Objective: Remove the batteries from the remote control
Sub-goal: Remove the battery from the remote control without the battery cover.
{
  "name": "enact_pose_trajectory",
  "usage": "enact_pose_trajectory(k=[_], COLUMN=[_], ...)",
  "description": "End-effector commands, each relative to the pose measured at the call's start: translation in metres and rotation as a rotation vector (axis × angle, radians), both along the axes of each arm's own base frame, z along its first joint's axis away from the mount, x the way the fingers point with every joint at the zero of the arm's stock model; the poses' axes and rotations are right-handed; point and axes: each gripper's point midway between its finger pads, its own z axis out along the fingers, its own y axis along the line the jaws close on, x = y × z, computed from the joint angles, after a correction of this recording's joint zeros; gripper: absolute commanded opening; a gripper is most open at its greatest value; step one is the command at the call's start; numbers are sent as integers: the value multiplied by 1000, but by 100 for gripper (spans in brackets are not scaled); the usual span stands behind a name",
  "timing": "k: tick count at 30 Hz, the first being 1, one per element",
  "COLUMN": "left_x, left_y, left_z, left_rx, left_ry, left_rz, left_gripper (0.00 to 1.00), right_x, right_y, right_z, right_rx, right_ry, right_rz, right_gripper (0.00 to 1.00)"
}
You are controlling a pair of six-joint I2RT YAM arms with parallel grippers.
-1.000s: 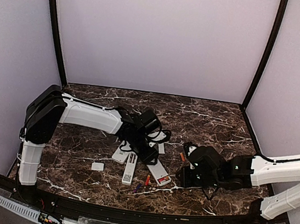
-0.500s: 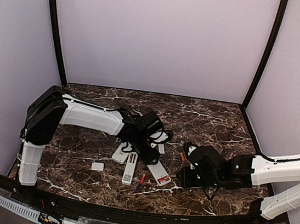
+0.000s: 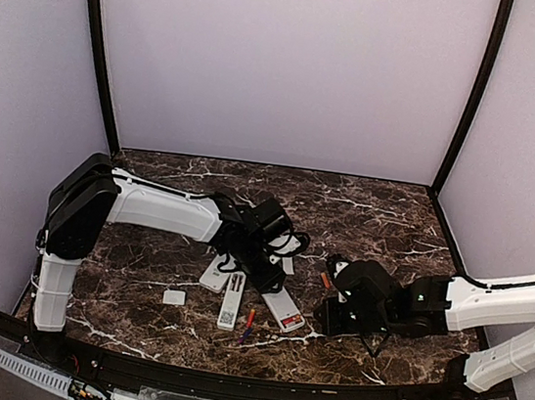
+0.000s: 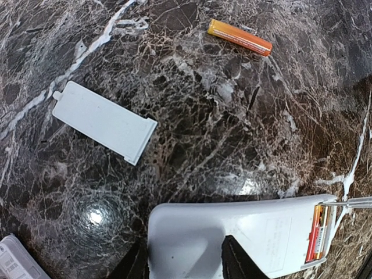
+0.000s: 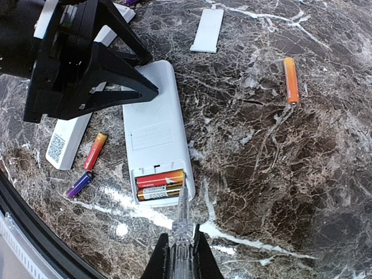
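Right hand (image 5: 181,249) clenched on a thin pick (image 5: 182,212); left hand (image 4: 186,257) partly open at the far end of the remote control (image 5: 152,125).
Remote lies back-up on the dark marble surface (image 5: 279,174), battery bay uncovered. Two batteries (image 5: 160,185) sit side by side in the bay, at the end nearest the right hand. Pick tip is at the end of these cells; actual contact cannot be told. Loose on the surface: an orange cell (image 5: 290,79) well apart on one side, and a red-orange cell (image 5: 95,150) and a purple cell (image 5: 79,184) just beside the remote's other side, near a second white remote (image 5: 61,142). A flat white cover (image 5: 207,30) lies beyond.
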Motion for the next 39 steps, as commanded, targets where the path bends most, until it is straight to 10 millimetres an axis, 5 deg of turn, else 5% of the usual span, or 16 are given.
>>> enact_pose_trajectory(k=[1,14,39], left_x=[-33,-58,-71], left_y=[28,46,48], left_z=[-46,-66,-83], left_rx=[169,263,311], left_ry=[111,159,207], left_rz=[-29,-16,-30], left_gripper=[42,39,36], right_x=[-10,-16,-12], right_y=[-1,3,18], right_z=[-17,-16,41], right_rx=[44,311,578], right_ry=[92,251,231], right_rz=[-10,-62,-25], right_gripper=[0,0,0])
